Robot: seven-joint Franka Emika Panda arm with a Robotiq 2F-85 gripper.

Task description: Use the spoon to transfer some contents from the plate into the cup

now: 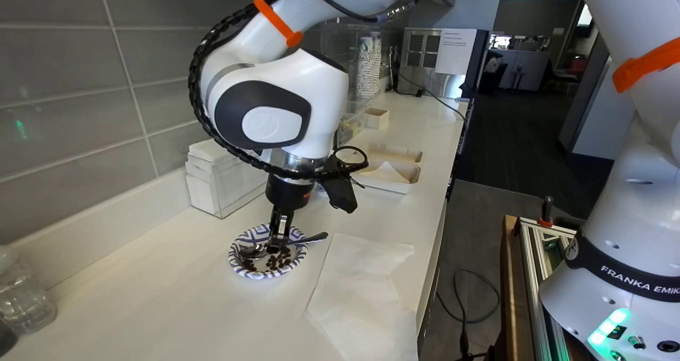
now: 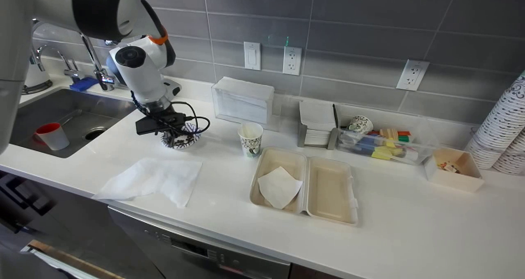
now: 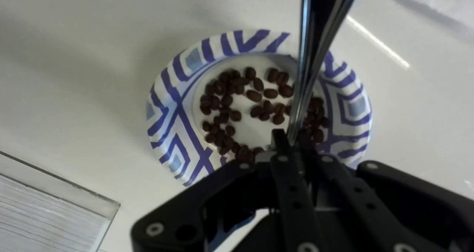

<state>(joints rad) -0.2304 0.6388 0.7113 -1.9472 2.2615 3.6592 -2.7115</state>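
The round white plate with a blue patterned rim (image 1: pixel 258 274) is on the counter and shows in the wrist view (image 3: pixel 174 85). Dark brown bean-like bits (image 3: pixel 254 95) are spread over it. My gripper (image 1: pixel 277 244) points down over the plate, shut on the dark metal spoon (image 1: pixel 312 238). The spoon's bowl is over the plate's inside; I cannot tell whether it touches. Its handle runs out past the rim, seen large in the wrist view (image 3: pixel 309 66), where the fingertips (image 3: pixel 292 141) hide the bowl. The white printed paper cup (image 2: pixel 251 141) stands upright, apart from the plate.
A white napkin sheet (image 2: pixel 156 180) lies at the counter's front. A clear napkin holder (image 2: pixel 244 102) stands by the wall behind the cup. An open takeout box (image 2: pixel 331 188) is beside the cup. A clear jar (image 1: pixel 26 297) and the sink (image 2: pixel 108 102) are past the plate.
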